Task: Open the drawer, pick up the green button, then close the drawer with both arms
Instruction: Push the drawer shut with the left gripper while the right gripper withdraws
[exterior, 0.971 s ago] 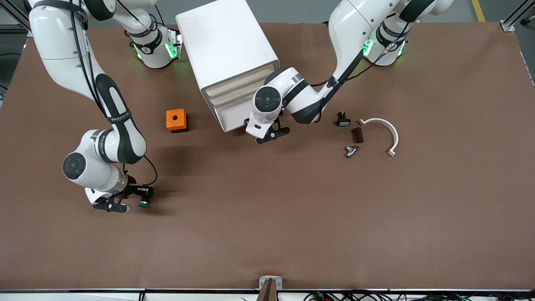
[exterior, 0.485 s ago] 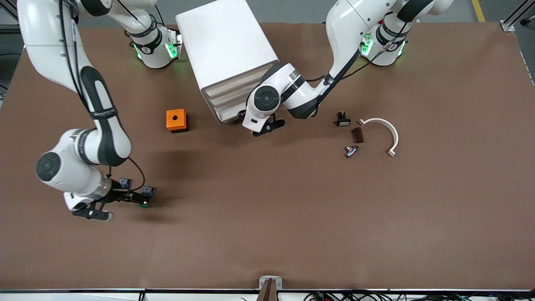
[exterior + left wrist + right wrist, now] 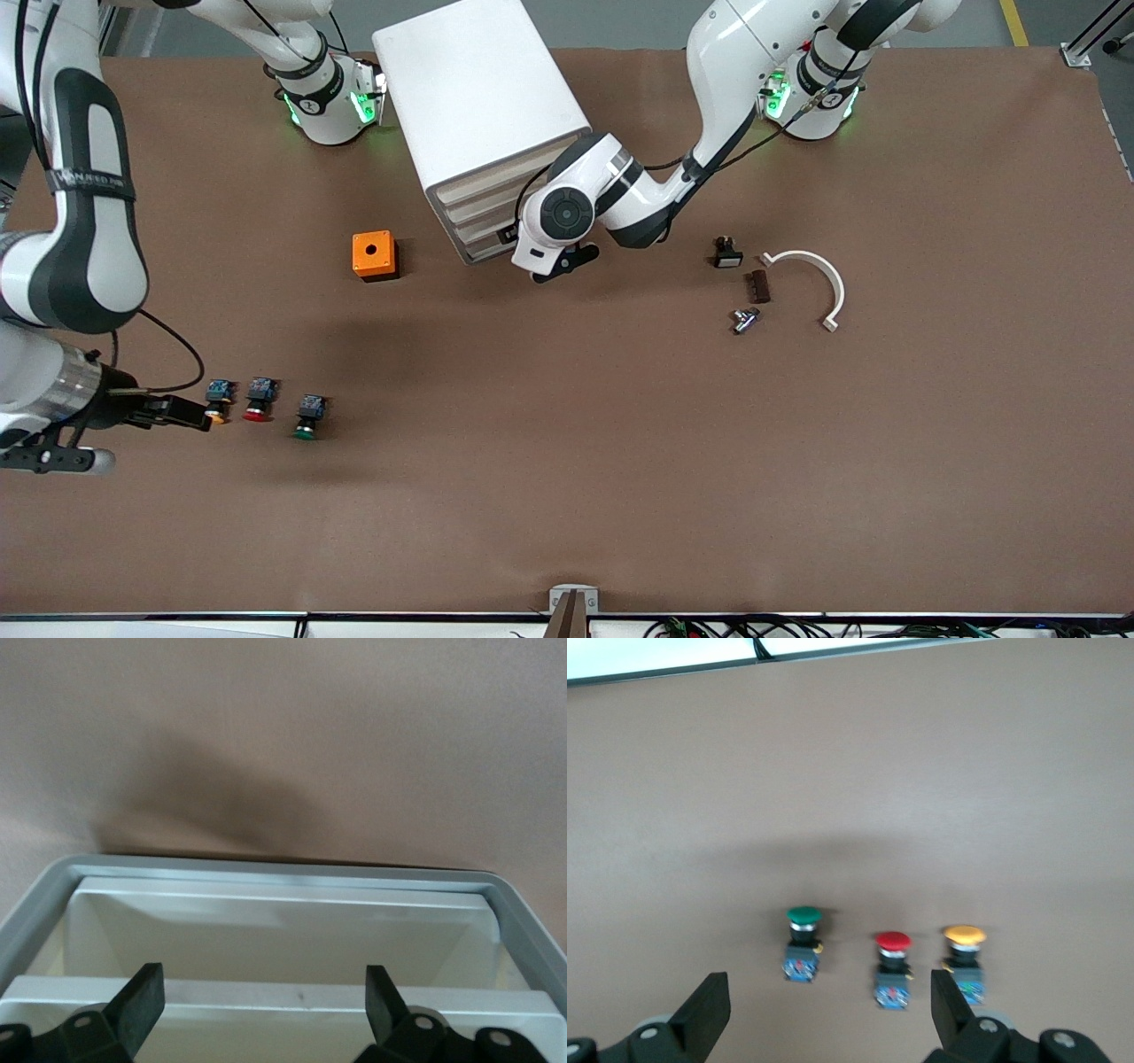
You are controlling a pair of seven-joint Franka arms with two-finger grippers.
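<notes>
Nearest the front camera, toward my right arm's end of the worktop (image 3: 567, 461):
Green button (image 3: 306, 416): lying on the worktop, free of my pincers, end of a row of three.
Red button (image 3: 259, 400): beside the green one, apart from it.
Orange-capped button (image 3: 217, 400): last in the row.
Right pincer (image 3: 182, 413): fingers spread, holding nothing, high above the worktop; all three buttons show ahead of it in the right wrist view.
Farther back, orange box (image 3: 374, 255): alone on the worktop, near the cabinet.
Small parts: a black piece (image 3: 727, 253), a brown block (image 3: 757, 286), a metal fitting (image 3: 744, 319) and a white curved clip (image 3: 819, 283), toward my left arm's end.
Left pincer (image 3: 523, 239): fingers spread, at the cabinet's drawer fronts, gripping nothing.
Drawer (image 3: 490, 222): front level with the three others alike.
Cabinet (image 3: 478, 106): white, farthest back, between my arms' bases.
</notes>
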